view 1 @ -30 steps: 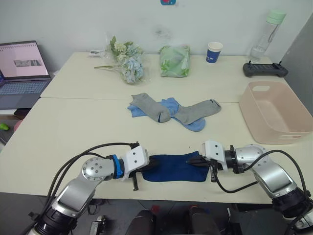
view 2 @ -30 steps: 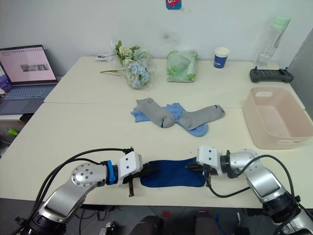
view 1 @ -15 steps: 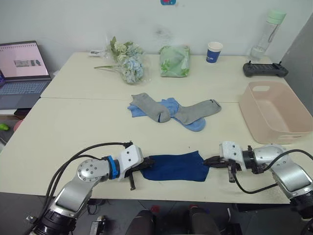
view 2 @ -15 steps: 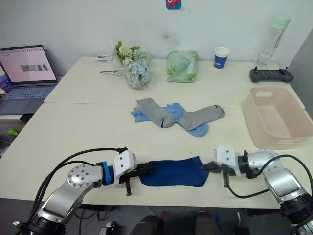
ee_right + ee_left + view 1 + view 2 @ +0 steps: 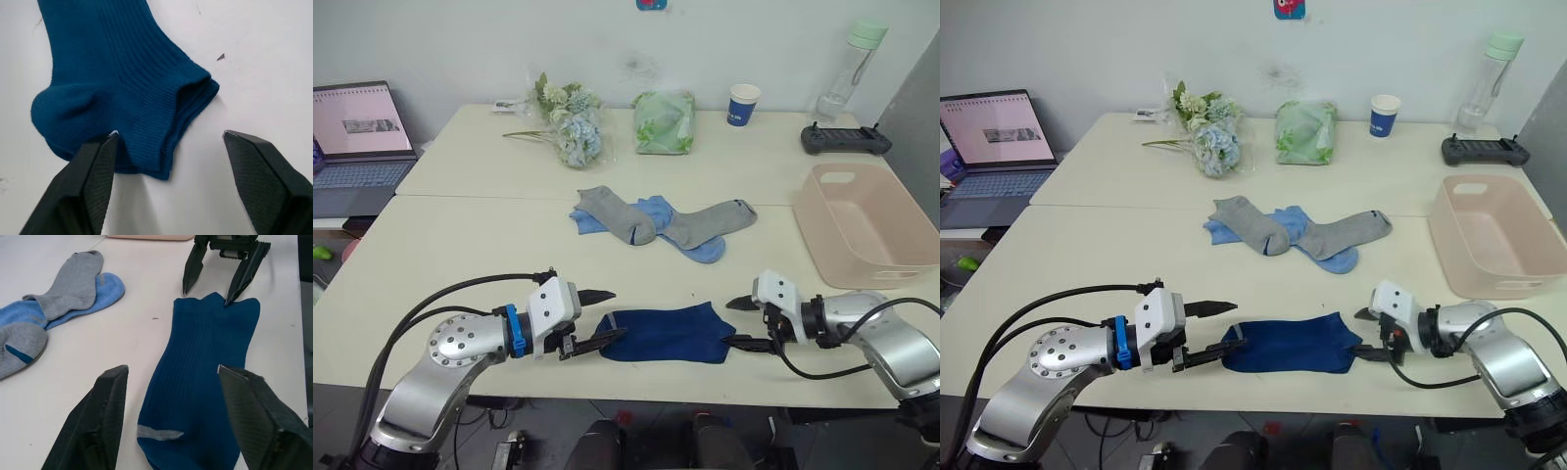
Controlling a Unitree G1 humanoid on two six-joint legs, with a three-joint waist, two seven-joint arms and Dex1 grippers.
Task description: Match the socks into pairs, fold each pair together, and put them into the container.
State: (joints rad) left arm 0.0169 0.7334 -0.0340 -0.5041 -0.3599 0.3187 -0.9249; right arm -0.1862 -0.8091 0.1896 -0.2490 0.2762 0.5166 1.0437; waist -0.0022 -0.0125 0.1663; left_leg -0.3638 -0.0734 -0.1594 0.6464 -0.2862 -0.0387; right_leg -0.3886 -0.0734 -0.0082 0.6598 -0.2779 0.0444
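Both grippers have let go since half a second ago: then they pinched the ends of the navy socks [image 5: 666, 333], now each stands spread. From the head views I see the left gripper [image 5: 603, 315] at the toe end with fingers wide apart, one raised off the table [image 5: 460, 245], the other above the fabric, holding nothing. The right gripper [image 5: 740, 323] sits at the cuff end, equally open and empty. Farther back lie the grey socks [image 5: 636, 220] crossed over the light blue socks [image 5: 651, 211], well apart from the navy. The pink container [image 5: 862, 230] stands at my right, near the table edge, nothing in it. Along the far side I note a laptop [image 5: 352, 137], flowers [image 5: 566, 122], a green bag [image 5: 663, 122], a blue cup [image 5: 741, 104], a bottle [image 5: 847, 64] and a black controller [image 5: 845, 139]. Left wrist view adds a grey toe stripe on the navy fabric, and the right gripper's tips at the cuff, one touching its corner. Right wrist view shows layered cuff edges between the spread fingers [image 5: 93, 181], one tip touching the cloth.
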